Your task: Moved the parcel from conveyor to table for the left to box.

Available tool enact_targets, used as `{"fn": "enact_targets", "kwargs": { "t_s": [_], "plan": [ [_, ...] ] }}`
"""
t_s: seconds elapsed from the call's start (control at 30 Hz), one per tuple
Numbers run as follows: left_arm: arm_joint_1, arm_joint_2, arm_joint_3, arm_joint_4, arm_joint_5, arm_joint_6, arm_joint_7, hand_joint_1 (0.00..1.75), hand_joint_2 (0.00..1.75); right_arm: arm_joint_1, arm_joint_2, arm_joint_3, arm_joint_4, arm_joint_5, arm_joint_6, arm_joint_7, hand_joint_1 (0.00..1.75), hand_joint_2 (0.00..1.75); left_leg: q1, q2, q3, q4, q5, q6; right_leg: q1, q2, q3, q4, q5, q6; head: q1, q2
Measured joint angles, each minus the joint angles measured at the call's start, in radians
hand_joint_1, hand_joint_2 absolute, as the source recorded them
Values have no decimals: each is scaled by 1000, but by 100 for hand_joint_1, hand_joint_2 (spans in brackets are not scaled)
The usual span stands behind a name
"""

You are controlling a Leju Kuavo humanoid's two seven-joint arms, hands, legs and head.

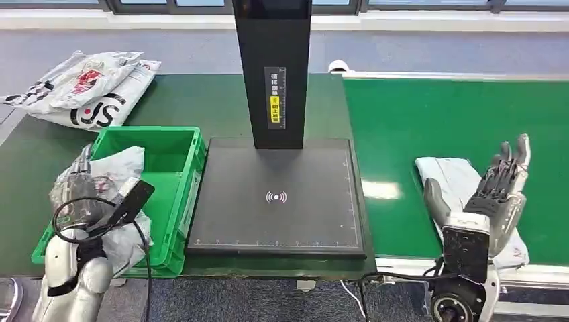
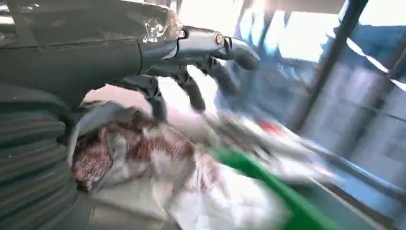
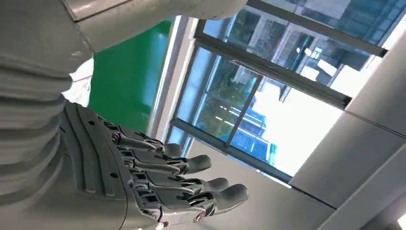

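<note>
1. While the right hand [image 1: 500, 184] hangs over the green conveyor [image 1: 456, 121] with its fingers straight and spread, holding nothing, the parcel [image 1: 451, 180] lies flat on the belt directly under and just beyond it.
2. The parcel's long axis runs roughly from the robot outward, slanting a little, with one end toward the belt's near edge (that end is partly hidden by the hand).
3. The right hand is by far the nearer one; the scanner plate [image 1: 278, 198] on the table [image 1: 194, 107] lies well apart to its left, so the carry would go leftward.
4. The left hand [image 1: 84, 191] is at the green bin [image 1: 171, 144], fingers open over a crumpled bag [image 2: 143, 153] resting at the bin's near end; its wrist view is blurred, but the hand holds nothing.
5. More bags [image 1: 87, 90] lie piled at the table's far left corner.
</note>
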Motion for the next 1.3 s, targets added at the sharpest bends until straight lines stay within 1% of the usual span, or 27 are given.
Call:
{"fn": "enact_targets", "kwargs": {
  "t_s": [0.07, 0.2, 0.43, 0.73, 0.83, 0.97, 1.03, 1.17, 1.3],
  "plan": [
    [-32, -7, -38, 6, 73, 0, 5, 0, 175, -5, 0, 0, 5, -8, -1, -6, 0, 175, 0, 0, 0, 0, 0, 0, 0, -1, 1, 0, 1, 0, 0, 0],
    [-68, -11, -82, 13, 97, 4, 15, 0, 175, -10, -3, 0, 14, -11, -4, -8, 0, 175, 0, 1, 1, 0, 0, 0, 0, 1, 0, 0, 1, -1, 0, 0],
    [-81, -11, -102, 16, 114, 13, 15, 0, 175, -11, -9, 0, 23, -17, -7, -11, 0, 175, 0, 1, 1, 0, 0, 0, 0, 1, 0, 0, 1, -1, 0, 0],
    [-132, -12, -154, 39, 177, 56, -3, 0, 175, -31, -17, 0, 51, -35, -14, -15, 0, 175, 0, 1, 1, 0, 0, 0, 0, 0, 0, 0, 1, -1, 0, 0],
    [-136, -13, -173, 31, 253, 69, -35, 0, 175, -31, -18, 0, 65, -38, -15, -14, 0, 175, 0, 1, 1, 0, 0, 0, 0, 0, 1, 0, 1, 0, 0, 0],
    [-140, -24, -218, -13, 427, 68, -126, 0, 175, -33, -20, 2, 89, -47, -27, -17, 0, 175, 0, 1, 1, 0, 0, 0, 0, 0, 0, 0, 1, 0, 0, 0],
    [-157, -35, -258, -34, 484, 48, -141, 0, 175, -35, -23, 2, 98, -47, -37, -16, 0, 175, 0, 0, 0, 0, 0, 0, 0, 0, 0, 0, 1, 0, 0, 0],
    [-180, -65, -349, -80, 736, -9, -175, 0, 175, -28, -27, 2, 109, -18, -63, 4, 0, 175, 0, 0, 0, 0, 0, 0, 0, 0, 1, 0, 1, 0, 0, 0],
    [-185, -82, -415, -106, 785, -13, -185, 0, 175, -21, -32, 2, 125, 1, -72, 16, 0, 175, 0, 0, 1, 0, 0, 0, -1, 0, 0, 0, 1, 0, 0, 0]
  ]
}}
